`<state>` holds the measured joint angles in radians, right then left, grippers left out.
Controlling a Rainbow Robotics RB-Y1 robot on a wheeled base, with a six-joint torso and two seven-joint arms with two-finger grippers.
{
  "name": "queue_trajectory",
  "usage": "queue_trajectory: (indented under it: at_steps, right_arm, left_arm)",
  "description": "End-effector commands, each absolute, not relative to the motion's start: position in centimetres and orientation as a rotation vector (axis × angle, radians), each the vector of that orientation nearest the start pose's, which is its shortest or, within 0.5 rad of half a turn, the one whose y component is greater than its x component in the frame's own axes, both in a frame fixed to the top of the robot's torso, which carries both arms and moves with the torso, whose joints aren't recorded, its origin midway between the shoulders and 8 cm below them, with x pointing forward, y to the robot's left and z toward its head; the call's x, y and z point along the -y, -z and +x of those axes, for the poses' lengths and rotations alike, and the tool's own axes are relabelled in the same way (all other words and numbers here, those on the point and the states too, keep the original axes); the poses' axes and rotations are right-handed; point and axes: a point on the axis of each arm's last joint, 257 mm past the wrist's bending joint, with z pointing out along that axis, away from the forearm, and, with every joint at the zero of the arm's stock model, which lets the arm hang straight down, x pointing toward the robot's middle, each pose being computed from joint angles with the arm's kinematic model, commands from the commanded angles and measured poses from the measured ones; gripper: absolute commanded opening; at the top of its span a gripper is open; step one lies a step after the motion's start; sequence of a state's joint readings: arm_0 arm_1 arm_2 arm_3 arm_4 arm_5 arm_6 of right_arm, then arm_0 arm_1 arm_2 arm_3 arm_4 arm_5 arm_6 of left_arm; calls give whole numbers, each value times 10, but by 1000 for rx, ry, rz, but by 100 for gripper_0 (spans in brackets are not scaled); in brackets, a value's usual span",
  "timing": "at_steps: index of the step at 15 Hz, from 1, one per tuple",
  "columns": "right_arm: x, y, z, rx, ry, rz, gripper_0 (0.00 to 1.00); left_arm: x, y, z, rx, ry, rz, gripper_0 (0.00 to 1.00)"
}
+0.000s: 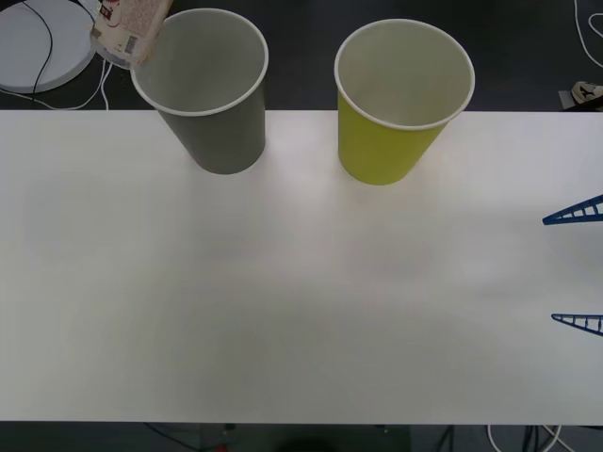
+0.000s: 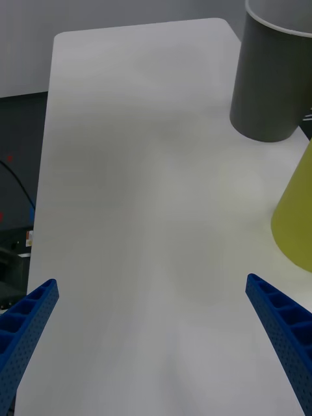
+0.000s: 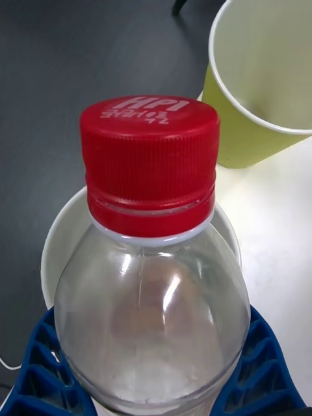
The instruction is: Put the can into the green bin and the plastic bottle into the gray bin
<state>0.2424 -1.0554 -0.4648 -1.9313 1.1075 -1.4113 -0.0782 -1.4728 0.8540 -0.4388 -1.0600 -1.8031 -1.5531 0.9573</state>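
1. Bottle-to-bin step is in hand: the plastic bottle (image 3: 153,279) hangs in the air over the far-left rim of the gray bin (image 1: 212,113), at the top-left corner of the front view.
2. The left tool (image 3: 153,383) is clamped round the bottle's body, its blue ribbed fingers (image 3: 45,370) pressed to both sides, red cap pointing away from the wrist.
3. The gray bin's white rim shows under the bottle; the green bin (image 1: 396,122) stands just beside it on the worktop (image 1: 283,301).
4. The right tool (image 1: 577,268) waits at the worktop's right edge, fingers spread wide and empty.
5. No can is visible on the worktop.
6. Next, as I judge it, the bottle wants centring over the gray opening before release; dropped from here it could clip the rim.
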Motion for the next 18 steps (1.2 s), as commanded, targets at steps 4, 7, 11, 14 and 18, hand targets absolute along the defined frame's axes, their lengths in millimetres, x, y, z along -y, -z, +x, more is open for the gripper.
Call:
queue_trajectory:
  at_steps: [4,7,11,14,18]
  right_arm:
    - [291,110,312,-1507,-405,-1564,100]
    - [291,110,312,-1507,-405,-1564,100]
    - [291,110,312,-1507,-405,-1564,100]
    - [291,110,312,-1507,-405,-1564,100]
    - [291,110,312,-1507,-405,-1564,100]
  left_arm:
    - [-146,-88,592,-2028,34,1297,0]
    - [-139,-81,598,-2035,53,1289,0]
    - [-133,-70,600,-2054,72,1299,0]
    - [-133,-64,601,-2061,49,1316,0]
    - [-134,-64,601,-2058,45,1320,0]
